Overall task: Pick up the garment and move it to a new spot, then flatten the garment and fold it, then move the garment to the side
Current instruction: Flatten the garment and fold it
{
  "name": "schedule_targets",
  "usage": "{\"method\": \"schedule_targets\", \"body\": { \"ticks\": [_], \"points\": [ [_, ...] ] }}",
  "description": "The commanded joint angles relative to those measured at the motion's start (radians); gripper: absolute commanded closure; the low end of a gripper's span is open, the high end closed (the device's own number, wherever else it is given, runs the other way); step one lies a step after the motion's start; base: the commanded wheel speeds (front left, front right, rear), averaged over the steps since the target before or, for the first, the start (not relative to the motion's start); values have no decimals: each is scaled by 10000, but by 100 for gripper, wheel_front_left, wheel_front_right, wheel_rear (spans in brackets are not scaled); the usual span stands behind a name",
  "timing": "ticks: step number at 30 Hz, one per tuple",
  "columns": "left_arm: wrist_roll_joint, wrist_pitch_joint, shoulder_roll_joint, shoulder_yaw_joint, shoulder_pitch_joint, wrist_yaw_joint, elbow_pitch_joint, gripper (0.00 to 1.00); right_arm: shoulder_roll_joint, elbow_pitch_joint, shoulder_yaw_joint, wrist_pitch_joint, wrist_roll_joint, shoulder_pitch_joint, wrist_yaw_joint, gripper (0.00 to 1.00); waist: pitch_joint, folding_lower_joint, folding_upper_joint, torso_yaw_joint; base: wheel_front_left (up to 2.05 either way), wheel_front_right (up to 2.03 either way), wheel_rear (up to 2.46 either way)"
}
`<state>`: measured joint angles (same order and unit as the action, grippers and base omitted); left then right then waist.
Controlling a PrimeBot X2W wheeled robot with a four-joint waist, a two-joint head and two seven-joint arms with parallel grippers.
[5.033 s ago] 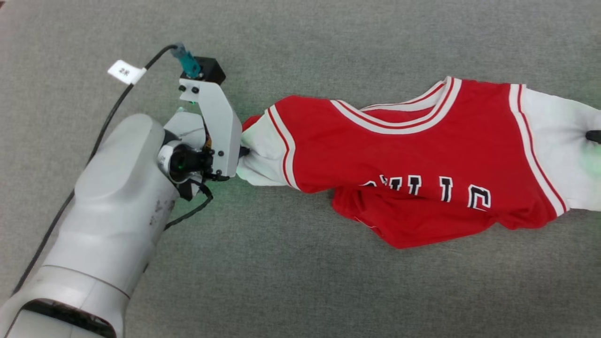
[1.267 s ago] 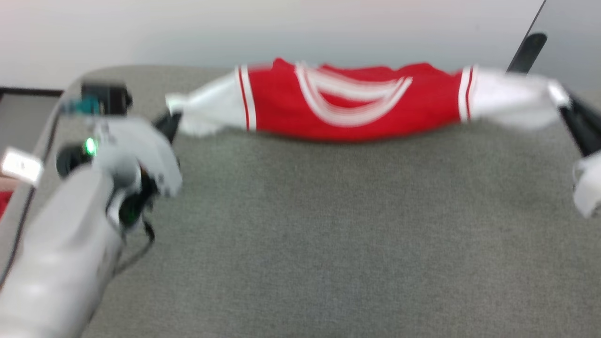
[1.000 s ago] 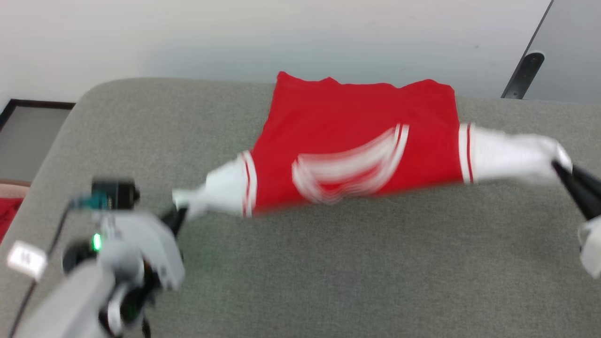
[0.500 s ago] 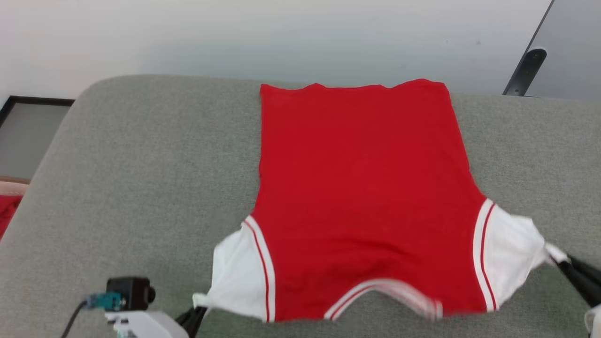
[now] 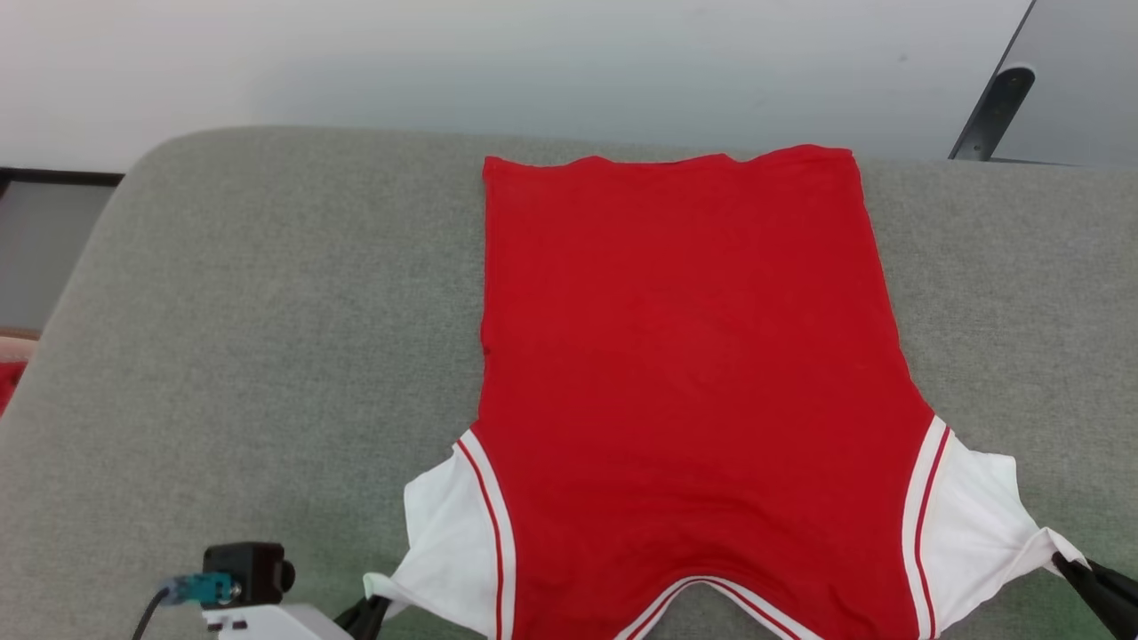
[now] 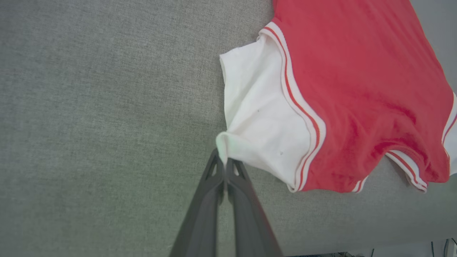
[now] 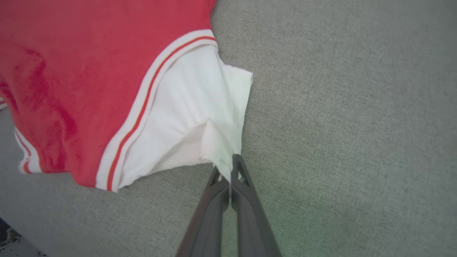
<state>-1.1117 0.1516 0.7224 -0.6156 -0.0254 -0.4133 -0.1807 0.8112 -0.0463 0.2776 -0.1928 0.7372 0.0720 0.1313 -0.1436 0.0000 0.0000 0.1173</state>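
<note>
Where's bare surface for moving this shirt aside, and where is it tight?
Widest bare patch: the grey surface left of the garment, from its red side edge to the surface's rounded left edge. A narrower bare strip runs right of it. Crowded along the near edge, where the left gripper and right gripper pinch its sleeve tips.

Left fingers point(image 6: 207, 203) and right fingers point(image 7: 210, 214) shut

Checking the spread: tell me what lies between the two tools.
The garment spans from left tool to right tool, both shut on it; seen in the head view.
</note>
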Motion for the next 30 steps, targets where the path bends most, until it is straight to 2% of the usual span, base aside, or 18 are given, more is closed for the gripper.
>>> {"method": "schedule_targets", "body": {
  "ticks": [1,3,4,5,6,13,17,20,24,30],
  "points": [
    [42,-18,-49,-23,-159,49,66,100,-85,18,-121,-184,-53,13,-10,100,-65,0,0,-2,0,0,0],
    [98,-35,-168,-96,-256,95,178,100,-286,-3,-267,-649,-80,-83,-10,100,-119,0,0,-2,0,0,0],
    [117,-41,-217,-112,-313,128,218,100,-362,-26,-354,-878,-109,-140,-10,95,-134,0,0,2,0,0,0],
    [148,-51,-248,-130,-364,160,258,100,-407,-12,-394,-1110,-187,-186,-10,66,-147,0,0,11,0,0,0],
    [177,-67,-286,-154,-389,173,298,100,-523,25,-466,-1330,-207,-228,-10,0,-156,0,0,20,0,0,0],
    [256,-177,-523,-280,-537,280,511,100,-757,653,-993,-2686,-250,-299,-10,0,-182,0,0,56,0,0,0],
    [303,-214,-651,-351,-599,345,554,100,-776,1688,-1646,-3111,-28,-185,-9,0,-238,0,0,109,0,0,0],
    [396,-297,-709,-401,-746,438,570,100,-755,2685,-2184,-2702,-381,-552,-7,0,-334,0,0,161,0,0,0],
    [549,-412,-833,-461,-930,526,596,100,-1016,3366,-2665,-1597,-1299,-1370,-9,0,-518,0,0,312,0,0,0],
    [918,-643,-1147,-661,-1444,800,720,100,-1478,2891,-2471,-510,-2543,-3375,-10,0,-989,0,0,756,0,0,0]
  ]
}}
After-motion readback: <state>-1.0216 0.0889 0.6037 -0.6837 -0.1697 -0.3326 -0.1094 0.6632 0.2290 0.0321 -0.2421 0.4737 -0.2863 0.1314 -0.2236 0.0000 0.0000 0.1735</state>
